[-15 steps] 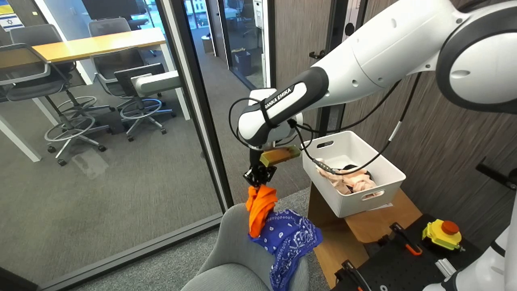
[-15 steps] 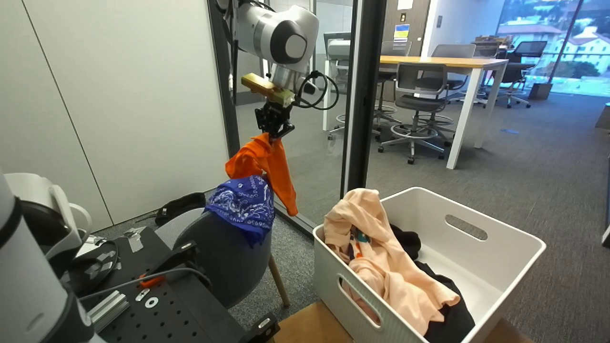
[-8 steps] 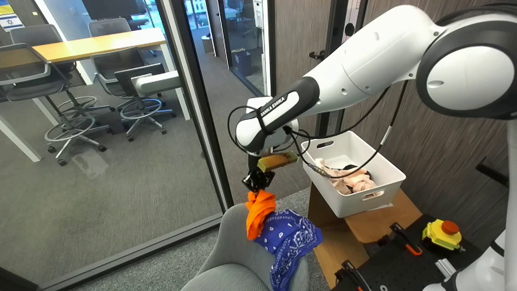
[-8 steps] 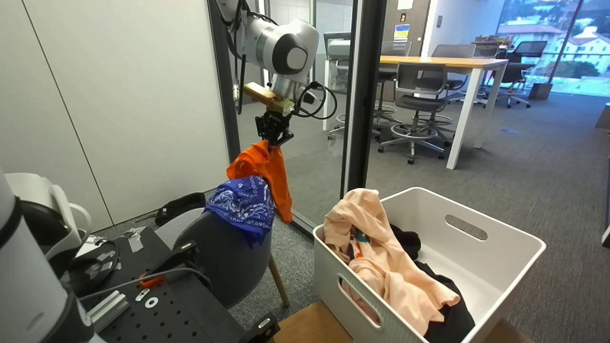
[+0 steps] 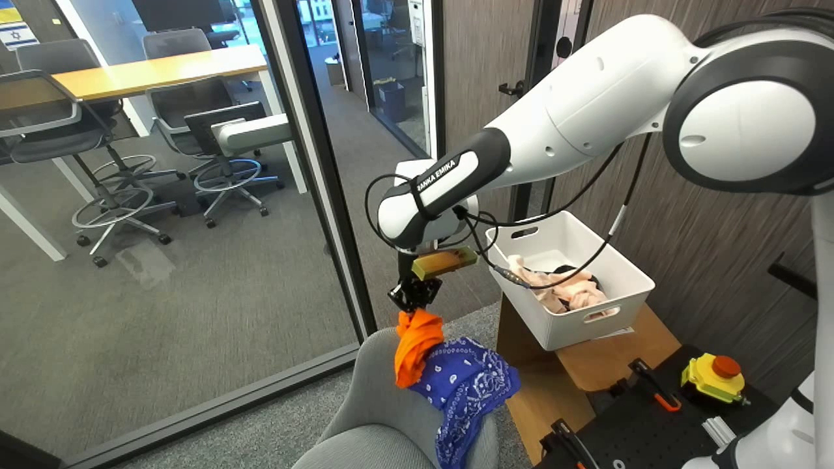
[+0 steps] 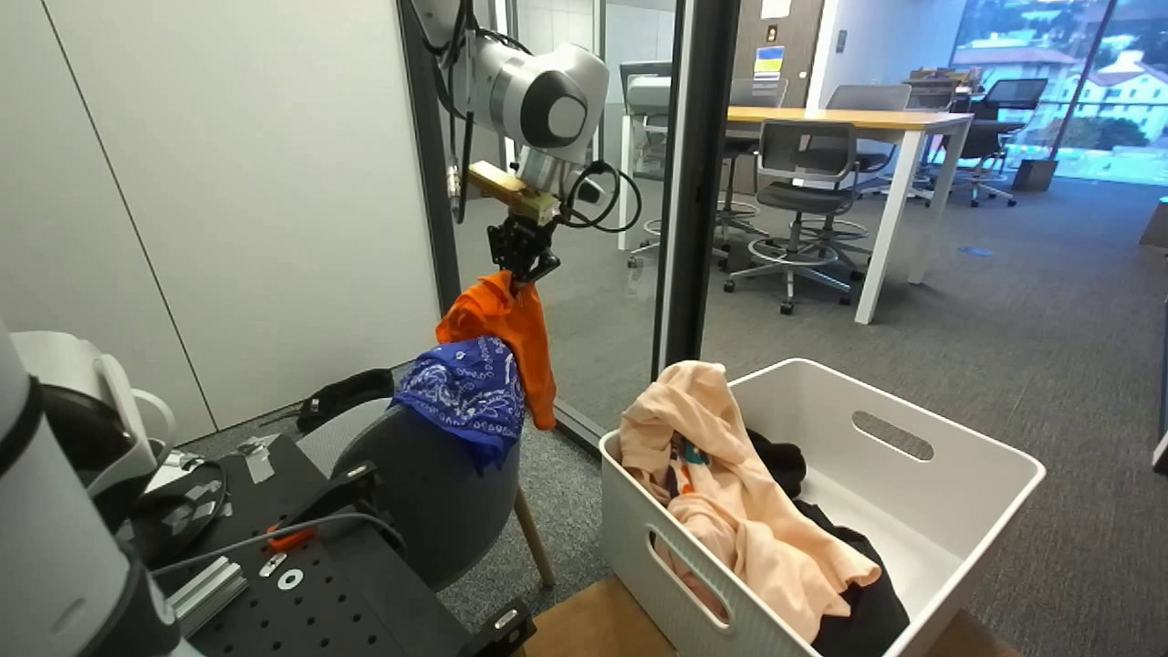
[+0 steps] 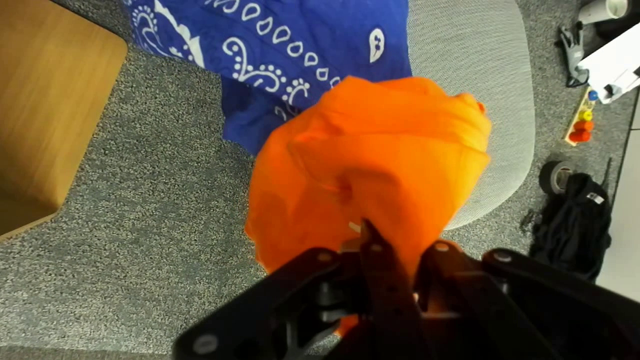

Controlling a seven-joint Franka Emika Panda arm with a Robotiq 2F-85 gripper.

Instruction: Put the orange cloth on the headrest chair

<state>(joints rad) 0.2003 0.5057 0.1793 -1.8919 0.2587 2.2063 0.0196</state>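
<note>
The orange cloth [image 5: 417, 348] hangs bunched from my gripper [image 5: 413, 307], over the top of the grey chair's backrest [image 5: 384, 391]. In an exterior view, one end of the cloth [image 6: 506, 319] hangs down past the chair's far side, and its lower middle is behind a blue bandana [image 6: 465, 392]. My gripper [image 6: 522, 278] is above the backrest. In the wrist view, the fingers [image 7: 405, 260] are closed around a fold of the cloth [image 7: 390, 145], which covers part of the chair [image 7: 475, 65]. I cannot tell how much of it rests on the backrest.
The blue bandana drapes over the backrest beside the orange cloth. A white bin [image 6: 967, 511] with a peach cloth [image 6: 730, 511] and black cloth stands on a wooden stand [image 5: 625, 352]. A glass wall with a dark frame [image 5: 326, 182] is behind the chair.
My gripper has moved down a little with the orange cloth, and the hanging end sits lower. Movement is smaller over the last half second. The chair and bandana have not moved.
</note>
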